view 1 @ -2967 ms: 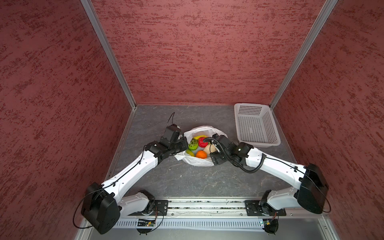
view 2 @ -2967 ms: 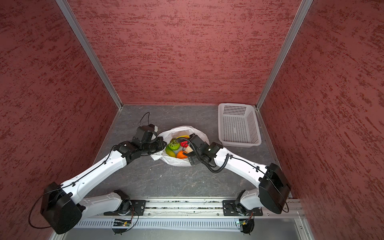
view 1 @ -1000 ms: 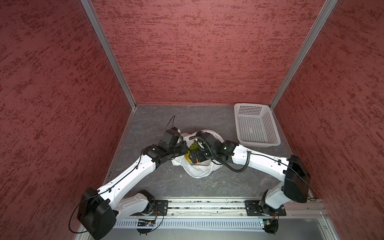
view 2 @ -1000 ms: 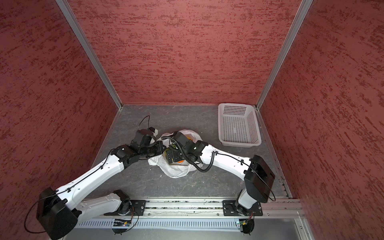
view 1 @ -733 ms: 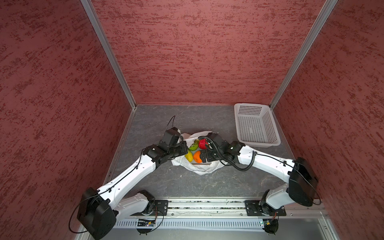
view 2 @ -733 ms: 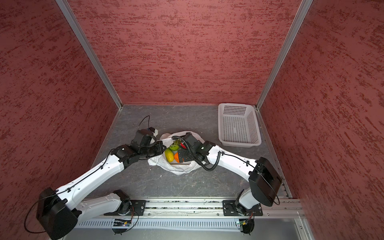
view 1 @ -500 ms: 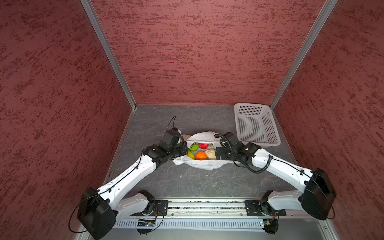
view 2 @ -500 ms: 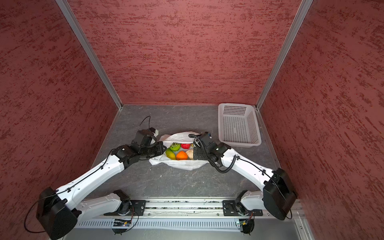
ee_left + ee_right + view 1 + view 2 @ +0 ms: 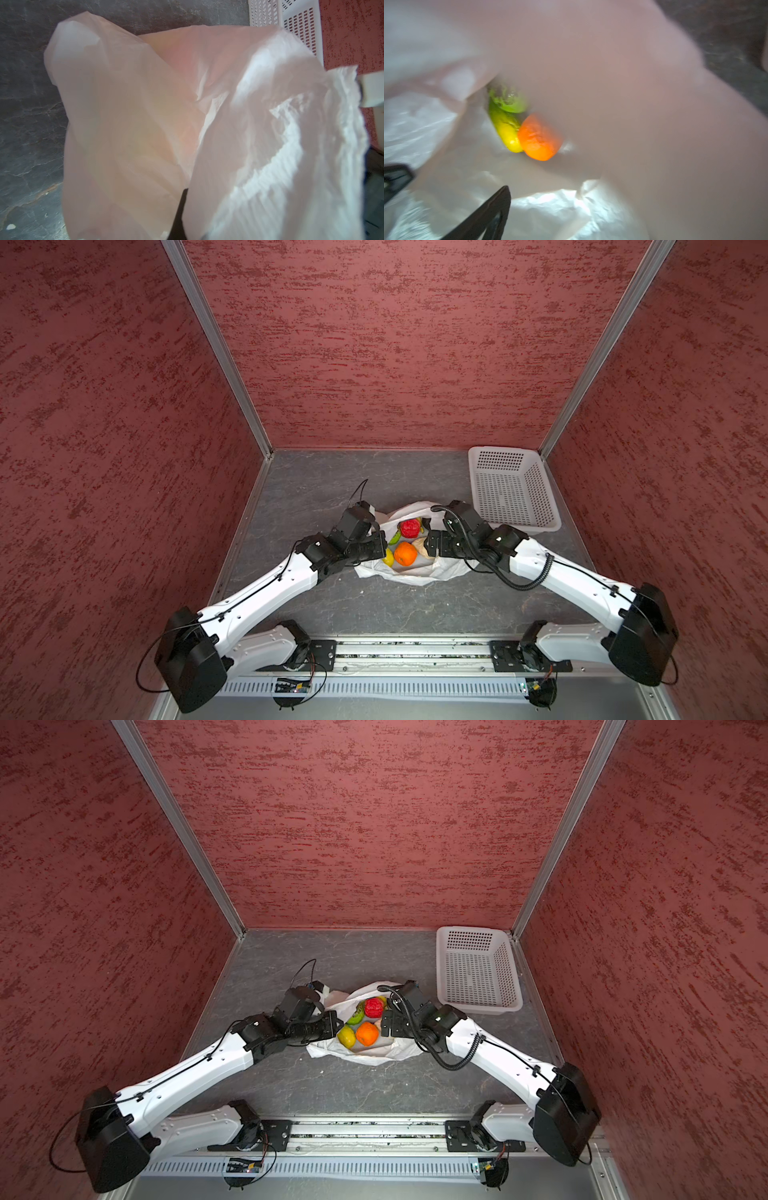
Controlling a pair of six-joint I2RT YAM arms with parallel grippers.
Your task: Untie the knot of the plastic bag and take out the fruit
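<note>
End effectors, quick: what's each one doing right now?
Left end effector: closed, pinching the plastic bag at its rim.
Right end effector: open wide at the bag's other side, nothing visibly held.

White perforated basket (image 9: 538, 489) at far-R corner of grey tabletop (image 9: 316, 485), red textured walls (image 9: 395, 344) w/ alu posts (image 9: 217, 348)

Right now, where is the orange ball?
In both top views the orange ball lies mid-scene in the open plastic bag, beside the yellow-green fruit and in front of the red berry.
</note>
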